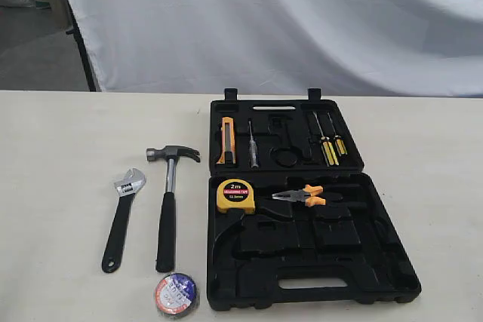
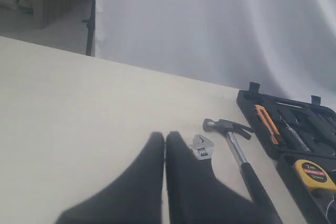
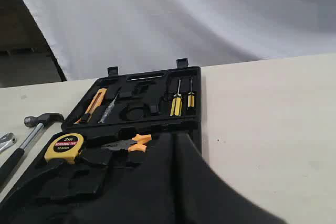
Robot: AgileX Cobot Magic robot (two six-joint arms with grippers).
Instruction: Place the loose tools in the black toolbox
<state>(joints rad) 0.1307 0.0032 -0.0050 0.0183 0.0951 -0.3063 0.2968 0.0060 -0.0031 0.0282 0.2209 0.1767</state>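
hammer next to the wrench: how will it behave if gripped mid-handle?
Claw hammer looks rigid: steel neck, solid handle. Probably head-heavy, so gripped mid-handle the metal head may droop. Lying flat with claw sideways, it seems unlikely to roll.

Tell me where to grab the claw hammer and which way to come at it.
Take the claw hammer by its black handle, probably near the steel neck so the heavy head sags less. Come straight down from above, jaws across the handle: it lies flat on the table, with bare gaps toward the wrench and the black toolbox.
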